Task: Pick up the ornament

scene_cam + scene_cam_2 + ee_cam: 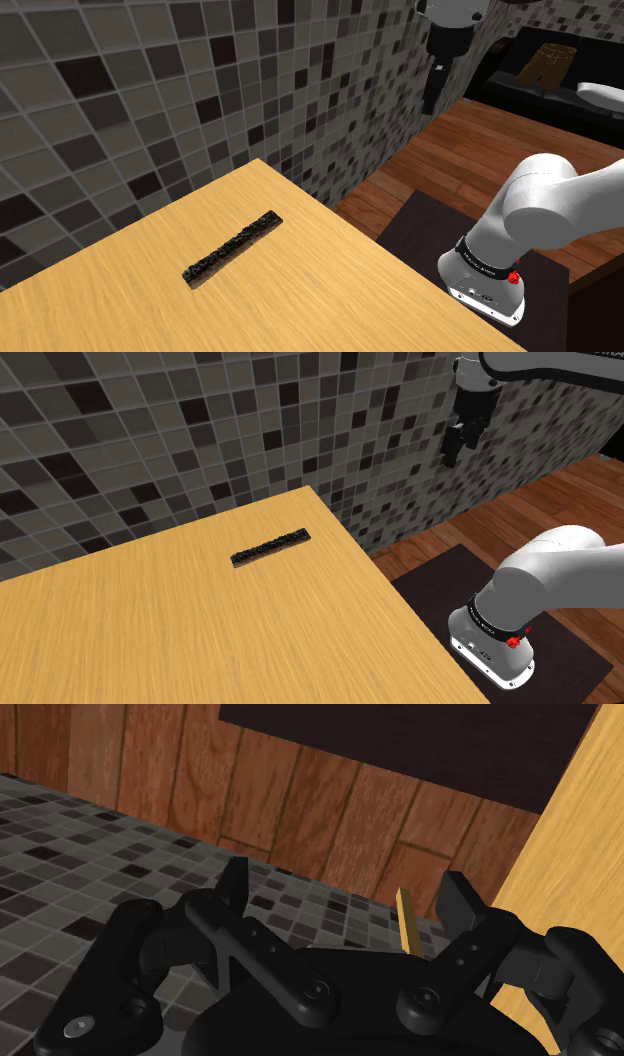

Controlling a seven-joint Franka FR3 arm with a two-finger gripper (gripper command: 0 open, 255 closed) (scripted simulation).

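Black strip-shaped ornament (232, 248) lies flat on the wooden table (300, 300), toward the edge by the tiled wall (150, 80); in the shoulder view its long axis runs lower left to upper right. Gripper (431, 100) hangs high, off past the table's corner, over the wood floor (450, 150) and close to the wall, well apart from the ornament. In the wrist view the fingers (235, 879) stand spread with nothing between them, pointed at floor and wall tiles, table edge off to one side. My read: this is the reach step, approach not yet begun and no contact. Next move needs the hand brought across over the tabletop, then centred above the middle of the strip and turned so the jaws straddle its narrow width, not its length. After that, a descent nearly to the wood. The ornament looks very low-profile, so the tips probably have to bottom out close to the table to get any bite. Risk: scraping the table or sliding the strip instead of pinching it.
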